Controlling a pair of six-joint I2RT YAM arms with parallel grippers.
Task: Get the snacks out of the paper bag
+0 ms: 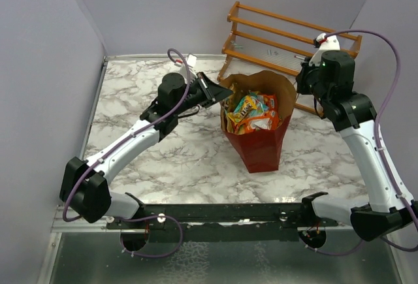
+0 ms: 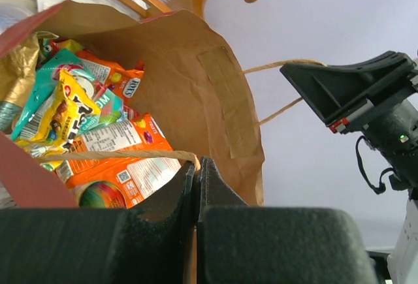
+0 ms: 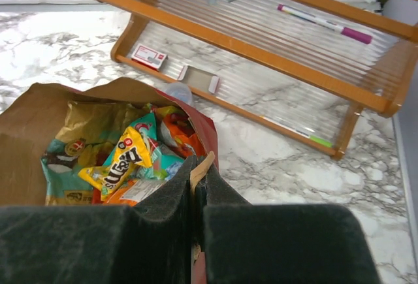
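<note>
Nearest to the lens in each wrist view are the black fingers, pressed together. The left gripper (image 2: 196, 178) is pinched on the near string handle of the paper bag (image 1: 260, 147). The right gripper (image 3: 198, 174) is closed on the opposite string handle. In the top view the bag stands a little to the right of the table's middle, red outside and brown inside, with its mouth open. The left gripper is at 9 o'clock of the mouth and the right one at 2 o'clock. The snacks (image 1: 251, 111) are all inside the bag, in a loose heap: a yellow packet (image 3: 124, 160), an orange packet (image 2: 124, 160) and a teal packet (image 2: 49, 78) among them. The table (image 1: 176, 160) is white marble with grey veins. At 1 o'clock of the bag, against the back wall, stands an orange wooden rack (image 1: 287, 32) with a pink marker (image 3: 326, 23) on its shelf. Plain pale lavender walls (image 1: 46, 68) close three sides of the table.
</note>
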